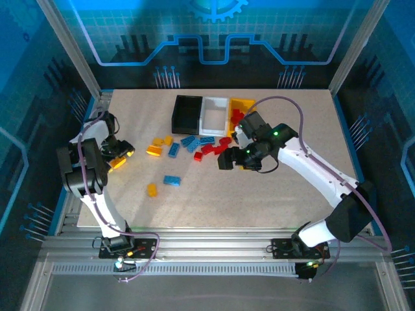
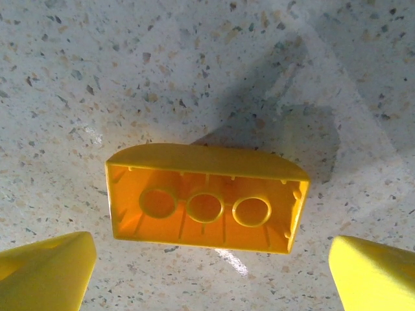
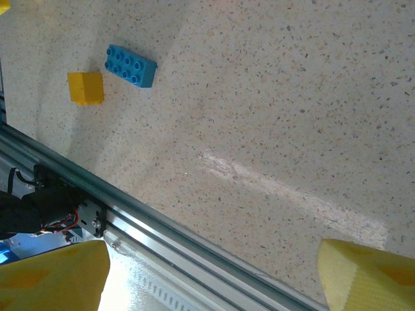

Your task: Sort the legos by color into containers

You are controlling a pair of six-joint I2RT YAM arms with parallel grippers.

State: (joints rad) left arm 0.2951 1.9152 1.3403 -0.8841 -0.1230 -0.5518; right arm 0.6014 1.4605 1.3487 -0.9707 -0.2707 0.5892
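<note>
Top camera: three bins sit in a row at the far side of the table [image 1: 292,188]. There's one black bin [image 1: 187,113], one white bin [image 1: 214,115] and one yellow-orange bin [image 1: 245,103]. The yellow-orange one has red legos [image 1: 237,117] in it, too clumped to count. Just in front of the bins is a loose scatter. I make it about four blue bricks [image 1: 189,140], three yellow bricks [image 1: 154,150] and a red cluster [image 1: 209,149] of maybe four. One more blue brick [image 1: 172,180] and one small yellow block [image 1: 152,189] lie apart, nearer the arms. The left gripper [image 1: 118,157] is down low by the table's left edge. The right gripper [image 1: 225,159] hangs just beside the red cluster.

Left wrist cam: one yellow brick [image 2: 206,197] lies upside down with the hollow underside facing the lens, three round tubes showing. The left gripper [image 2: 209,259] is spread wide with a finger on each side, neither touching the brick.

Right wrist cam: the right gripper [image 3: 211,272] is also spread apart, with nothing between its fingers. Further off are that one blue brick [image 3: 131,65], a 2x4, and the one yellow block [image 3: 85,88] just beside it. The metal rail [image 3: 162,227] runs along the table edge.
</note>
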